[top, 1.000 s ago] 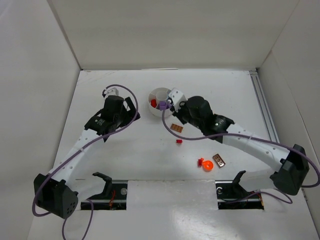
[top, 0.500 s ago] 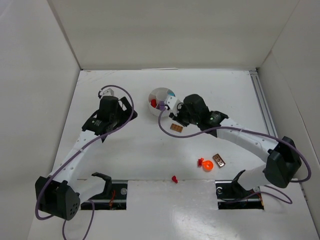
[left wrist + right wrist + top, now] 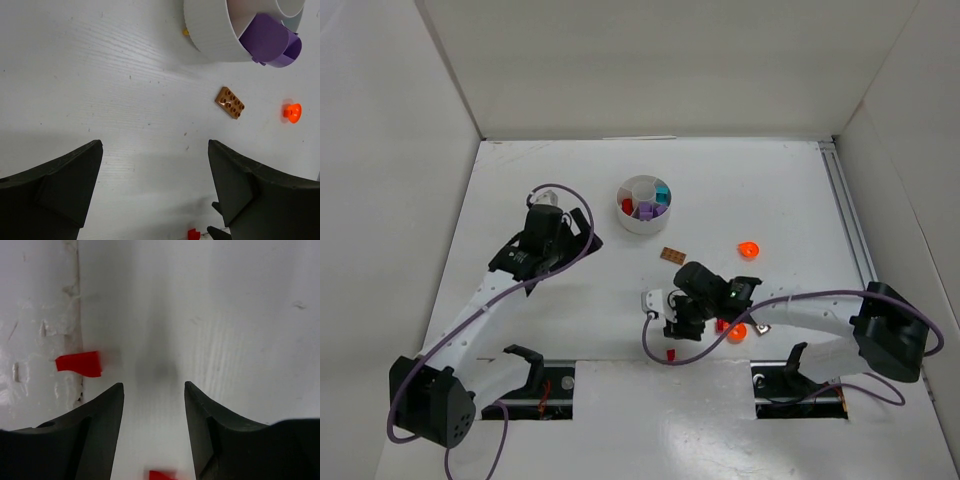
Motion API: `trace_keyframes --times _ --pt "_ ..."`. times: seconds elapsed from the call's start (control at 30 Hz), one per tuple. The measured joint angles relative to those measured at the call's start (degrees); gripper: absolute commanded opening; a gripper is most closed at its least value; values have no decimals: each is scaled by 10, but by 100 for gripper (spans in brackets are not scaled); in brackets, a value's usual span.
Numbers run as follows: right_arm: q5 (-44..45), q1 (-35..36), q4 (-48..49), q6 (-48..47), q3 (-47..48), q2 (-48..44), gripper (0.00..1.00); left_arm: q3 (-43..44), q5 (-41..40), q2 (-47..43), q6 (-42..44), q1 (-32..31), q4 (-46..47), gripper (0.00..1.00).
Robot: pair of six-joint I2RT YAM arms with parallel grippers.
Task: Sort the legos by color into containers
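The white round dish [image 3: 632,222] stands at the back centre with red, purple [image 3: 645,211] and teal [image 3: 662,194] legos in its wedges. On the table lie a brown brick [image 3: 672,255], an orange piece [image 3: 748,249], an orange piece [image 3: 736,333] with a red piece [image 3: 722,324], and a small red brick [image 3: 670,355]. My right gripper [image 3: 673,322] is open and empty, low over the table just behind that red brick [image 3: 78,363]. My left gripper [image 3: 575,232] is open and empty, left of the dish [image 3: 215,40]. The purple lego [image 3: 267,37] and brown brick [image 3: 230,102] show in the left wrist view.
A brown brick [image 3: 761,325] lies beside the front orange piece, partly behind my right arm. The table's front seam [image 3: 75,315] runs next to the red brick. White walls enclose the table on three sides. A second red bit [image 3: 162,475] shows at the right wrist view's lower edge.
My right arm has swung from the dish back to the near edge by the red brick. An orange piece now lies at the right middle. The left arm shifted slightly.
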Motion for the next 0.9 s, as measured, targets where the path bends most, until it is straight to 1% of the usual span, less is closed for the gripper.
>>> trace_keyframes --times 0.17,0.3,0.57,0.8,0.83,0.9 --pt "-12 51 10 9 -21 0 63 -10 2 -17 -2 -1 2 84" --pt "-23 84 22 11 -25 2 63 -13 7 -20 -2 -3 3 84" --pt "-27 91 22 9 -27 9 64 -19 10 -21 -2 -3 4 83" --pt "-30 93 32 4 -33 40 64 -19 10 -25 -2 -3 4 83" --pt "-29 95 33 3 -33 40 62 -19 10 -25 -2 -3 4 83" --pt "-28 98 35 2 -33 41 62 -19 10 -25 -2 -3 4 82"
